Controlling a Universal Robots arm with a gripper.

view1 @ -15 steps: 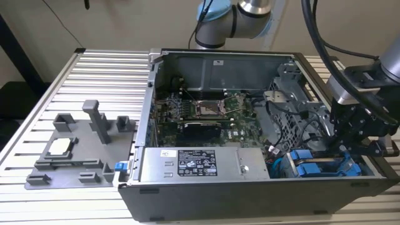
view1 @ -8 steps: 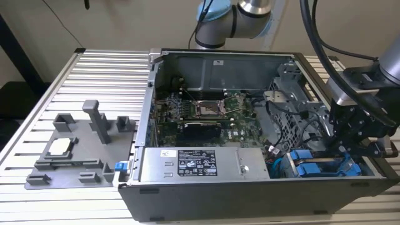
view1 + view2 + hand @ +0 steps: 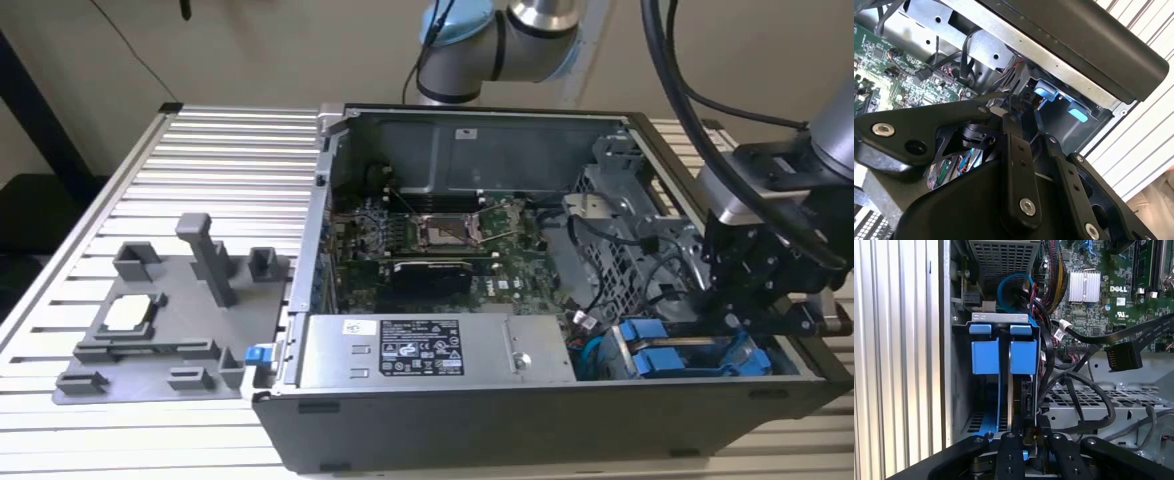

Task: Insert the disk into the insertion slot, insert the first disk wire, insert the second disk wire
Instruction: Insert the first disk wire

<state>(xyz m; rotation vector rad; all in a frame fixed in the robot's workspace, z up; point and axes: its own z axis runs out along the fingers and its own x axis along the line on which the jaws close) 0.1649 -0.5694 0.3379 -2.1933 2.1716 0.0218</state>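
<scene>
The claw (image 3: 737, 335) hangs low over the open computer case (image 3: 441, 430), at about four o'clock on the case in the exterior view. Under it is the slot (image 3: 960, 380), a grey metal box. A drive and an empty caddy with blue tabs stand in it side by side. The disk (image 3: 1022, 356) is the one in line with the claw, and it sits deep in the slot, just beside the empty caddy (image 3: 985, 357). The claw is right at the disk's near edge (I cannot tell if it is open or closed, or if it grips the disk). A black plug (image 3: 1124, 357) on a flat cable hangs apart from the disk, near the green board (image 3: 1149, 305). At nine o'clock from the case, a grey holder (image 3: 160, 320) lies on the ribbed table (image 3: 227, 150).
</scene>
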